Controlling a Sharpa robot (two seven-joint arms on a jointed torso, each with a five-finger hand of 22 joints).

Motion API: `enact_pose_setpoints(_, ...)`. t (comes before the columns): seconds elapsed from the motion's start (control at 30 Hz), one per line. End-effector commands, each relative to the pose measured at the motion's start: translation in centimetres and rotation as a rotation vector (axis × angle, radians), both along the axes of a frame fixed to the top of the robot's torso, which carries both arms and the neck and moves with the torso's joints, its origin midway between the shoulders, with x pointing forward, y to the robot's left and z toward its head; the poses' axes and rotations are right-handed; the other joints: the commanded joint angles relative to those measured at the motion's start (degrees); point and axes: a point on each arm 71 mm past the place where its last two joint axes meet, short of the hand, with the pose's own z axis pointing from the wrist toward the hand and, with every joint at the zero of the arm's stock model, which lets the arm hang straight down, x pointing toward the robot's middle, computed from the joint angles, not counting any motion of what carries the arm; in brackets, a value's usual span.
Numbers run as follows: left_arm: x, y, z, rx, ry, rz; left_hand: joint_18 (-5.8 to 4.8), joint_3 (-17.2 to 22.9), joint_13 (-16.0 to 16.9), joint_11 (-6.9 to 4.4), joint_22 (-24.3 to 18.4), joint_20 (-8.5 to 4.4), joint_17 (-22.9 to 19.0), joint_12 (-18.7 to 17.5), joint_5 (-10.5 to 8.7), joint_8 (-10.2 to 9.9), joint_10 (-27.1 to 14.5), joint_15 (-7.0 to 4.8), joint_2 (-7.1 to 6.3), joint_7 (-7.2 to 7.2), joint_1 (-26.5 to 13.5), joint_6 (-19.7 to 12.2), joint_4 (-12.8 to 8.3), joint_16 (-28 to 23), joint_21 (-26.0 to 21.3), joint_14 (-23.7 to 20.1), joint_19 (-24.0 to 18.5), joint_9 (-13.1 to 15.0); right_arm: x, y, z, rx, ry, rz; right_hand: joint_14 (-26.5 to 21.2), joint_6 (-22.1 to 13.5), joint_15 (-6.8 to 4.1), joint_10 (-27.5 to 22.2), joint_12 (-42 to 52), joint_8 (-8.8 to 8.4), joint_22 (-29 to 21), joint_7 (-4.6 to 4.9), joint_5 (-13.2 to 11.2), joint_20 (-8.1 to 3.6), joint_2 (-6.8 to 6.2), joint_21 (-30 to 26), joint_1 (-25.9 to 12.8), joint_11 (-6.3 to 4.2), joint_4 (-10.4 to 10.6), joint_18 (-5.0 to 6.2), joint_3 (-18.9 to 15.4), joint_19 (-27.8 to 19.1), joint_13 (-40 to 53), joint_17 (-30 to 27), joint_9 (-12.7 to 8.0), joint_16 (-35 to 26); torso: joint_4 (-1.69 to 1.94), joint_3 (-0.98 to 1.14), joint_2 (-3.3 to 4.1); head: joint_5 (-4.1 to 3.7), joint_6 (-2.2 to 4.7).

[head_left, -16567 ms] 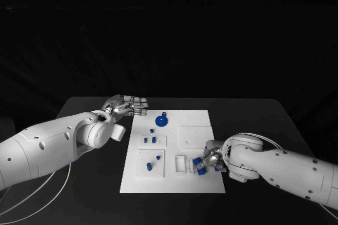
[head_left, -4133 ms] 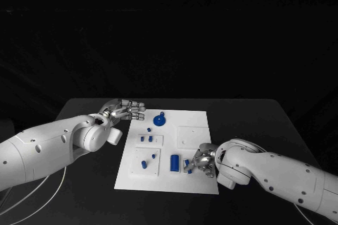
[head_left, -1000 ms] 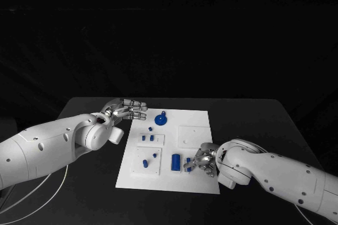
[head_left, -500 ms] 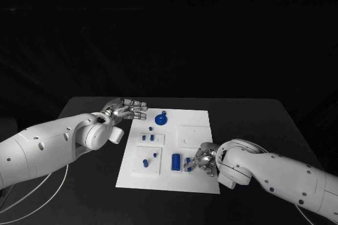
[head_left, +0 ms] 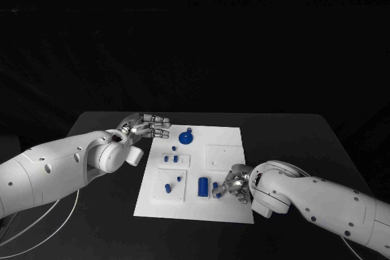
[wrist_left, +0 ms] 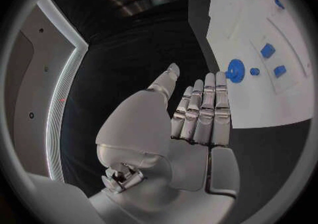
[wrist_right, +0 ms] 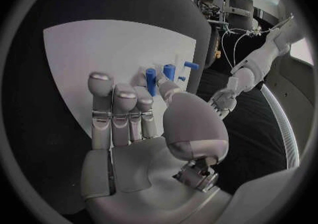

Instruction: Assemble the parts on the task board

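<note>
table: black, carries everything. Nothing else lying on it near the task board as far as I can make out.

task board: white plate mid-table, my landmark for the rest. It has a few raised square plates, one near its right edge with nothing blue on it.

left hand: hovering just off the board's far left corner, fingers straight and side by side, holding nothing. Wrist view agrees, flat palm and nothing in it. Looks like it's just waiting.

right hand: over the board's near right part, fingers bent down at a small blue part. In its wrist view a blue peg stands right at the fingertips, thumb curled near it. Touching, probably pinched, but honestly can't tell if it's truly clamped.

round blue part: at the board's far end, just beside the left hand.

blue cylinder: near middle of the board, just left of the right hand, looks seated.

small blue parts: a handful on the board's left side.

progress: I'd guess partway. Several pieces look placed, the right-edge plate and the round part look undone.

in the way: nothing blocking, though the cylinder sits close beside the right hand's fingers.
</note>
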Motion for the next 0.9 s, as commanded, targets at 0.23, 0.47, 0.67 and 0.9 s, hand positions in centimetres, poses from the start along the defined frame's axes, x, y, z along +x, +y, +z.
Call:
enact_pose_setpoints(0.23, -0.06, -0.26, 0.03, -0.009, 0.0, -0.017, -0.31, 0.15, 0.0, -0.09, -0.04, 0.19, 0.08, 0.16, 0.05, -0.02, -0.31, 0.03, 0.17, -0.02, -0.22, -0.34, 0.08, -0.12, 0.31, -0.39, 0.27, -0.08, -0.1, 0.19, -0.02, -0.005, -0.004, 0.035, -0.08, -0.61, -0.2, -0.46, -0.24, -0.21, 0.05, 0.29, 1.04, -0.13, -2.12, -0.34, 0.52, 0.2, 3.38, -0.31, -1.5, 2.82, -0.15, -0.04, -0.03, -0.34, 0.02, 0.0, 0.0, 0.03, -0.16)
enact_pose_setpoints(0.47, -0.06, -0.23, 0.03, -0.008, 0.0, -0.016, -0.31, 0.09, 0.0, -0.05, -0.13, 0.2, 0.08, 0.14, 0.01, -0.03, -0.44, 0.05, 0.08, 0.02, -0.18, -0.52, 0.06, -0.12, 0.34, -0.41, 0.27, -0.09, -0.09, 0.18, 0.02, -0.002, -0.008, 0.034, -0.04, -0.71, -0.19, -0.48, -0.31, -0.22, 0.05, 0.34, 2.09, -0.12, -2.65, -0.45, 0.83, 0.24, 5.21, -0.27, -2.53, 2.82, -0.2, 0.01, -0.01, -0.34, 0.03, 0.0, 0.0, 0.05, -0.18)
enact_pose_setpoints(0.67, -0.06, -0.22, 0.03, -0.008, 0.0, -0.016, -0.31, 0.09, 0.0, -0.05, -0.13, 0.2, 0.08, 0.14, 0.01, -0.03, -0.44, 0.05, 0.08, 0.02, -0.18, -0.52, 0.06, -0.12, 0.34, -0.41, 0.27, -0.09, -0.1, 0.17, 0.06, 0.001, -0.011, 0.035, -0.06, -0.77, -0.2, -0.47, -0.29, -0.22, 0.06, 0.37, 2.06, -0.12, -2.76, -0.44, 1.1, 0.24, 5.64, -0.25, -2.71, 2.83, -0.2, 0.0, 0.01, -0.39, 0.05, 0.02, 0.03, 0.02, -0.16)
enact_pose_setpoints(0.9, -0.06, -0.23, 0.03, -0.008, 0.0, -0.016, -0.29, 0.1, 0.0, -0.05, -0.19, 0.19, 0.08, 0.18, 0.06, -0.01, -0.43, 0.03, 0.12, 0.02, -0.08, -0.58, 0.02, -0.12, 0.37, -0.39, 0.27, -0.09, -0.14, 0.18, 0.06, 0.004, -0.009, 0.045, -0.07, -0.57, -0.25, -0.49, -0.3, -0.21, 0.07, 0.24, -1.09, -0.15, -0.93, -0.47, 4.23, 0.17, 1.29, -0.32, -0.97, 2.81, -0.2, 0.02, -0.04, -0.43, 0.02, 0.02, 0.03, 0.0, -0.15)
